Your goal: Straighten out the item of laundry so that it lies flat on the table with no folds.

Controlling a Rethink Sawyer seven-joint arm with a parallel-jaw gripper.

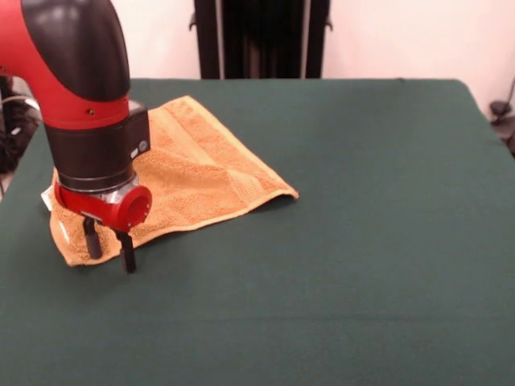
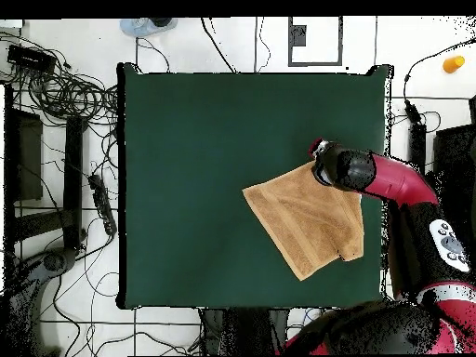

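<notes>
Claw [image 1: 110, 245]: fingers apart, pointing down at the towel's [image 1: 193, 177] near-left corner, one finger on the cloth, the other just off its edge; nothing gripped. Towel: spread with creases at the table's [image 1: 346, 241] left side.

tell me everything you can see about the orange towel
The towel is golden-orange terry cloth with woven bands near its edges. It lies on the dark green table, set cornerwise, off toward one side rather than centred. It is not fully flat: diagonal creases cross it, and the corner toward the table's middle looks slightly lifted. The end effector stands with its open fingers at the opposite corner, one finger on the cloth.
</notes>
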